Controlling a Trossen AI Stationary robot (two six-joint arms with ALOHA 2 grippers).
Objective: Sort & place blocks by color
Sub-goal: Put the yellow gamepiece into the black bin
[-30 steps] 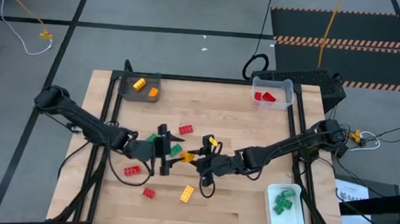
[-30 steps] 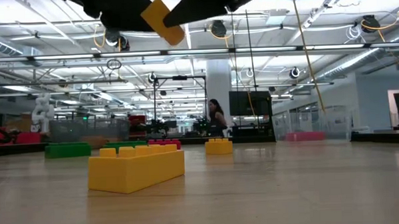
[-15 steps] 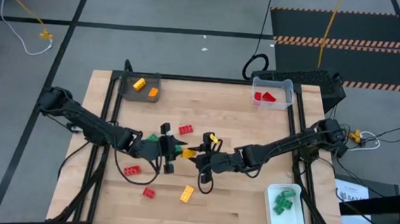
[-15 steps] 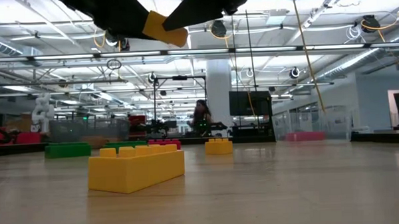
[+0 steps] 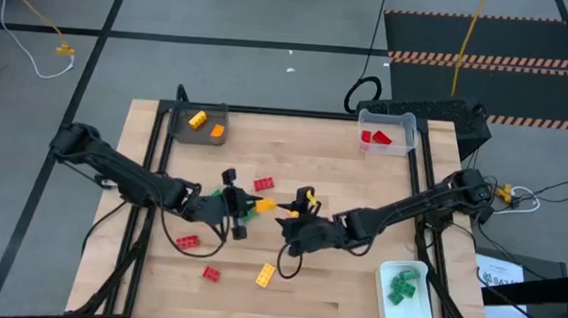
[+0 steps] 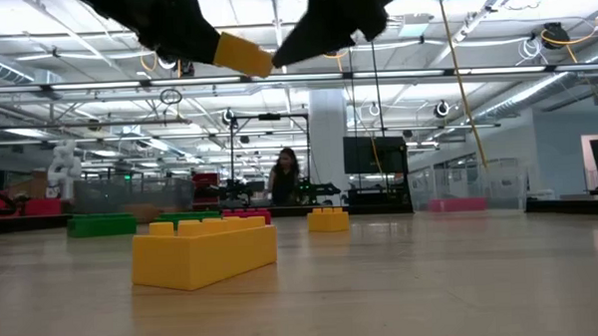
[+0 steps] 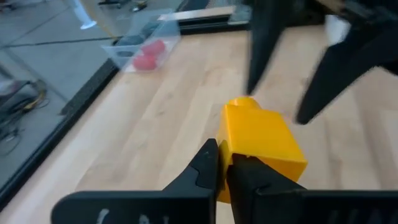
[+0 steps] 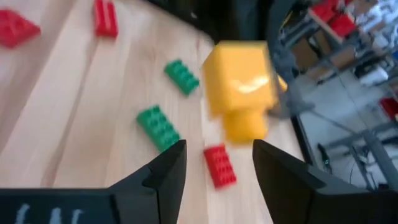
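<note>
Yellow block [image 5: 264, 207] up in the air over the middle of the worktop [image 5: 333, 172], pinched at one end by the left hand [image 5: 248, 208], whose fingers [image 7: 205, 165] are pressed tight on it; in the low view the same block [image 6: 241, 54] hangs tilted high above the wood; the right hand [image 5: 289, 227] sits just beside it, fingers [image 8: 165, 171] spread and off the block, which floats just past them in its wrist view [image 8: 239, 84]; down on the worktop, another yellow block [image 5: 266, 274] lies near the front edge, red blocks [image 5: 187, 240] to its left and one red [image 5: 263, 184] behind the hands; green blocks [image 8: 160, 126] lie under the left hand; farther out, a dark tray [image 5: 178, 130] holds yellow and orange pieces, a clear tray [image 5: 407, 119] holds red, a white tray [image 5: 423, 314] holds green.
</note>
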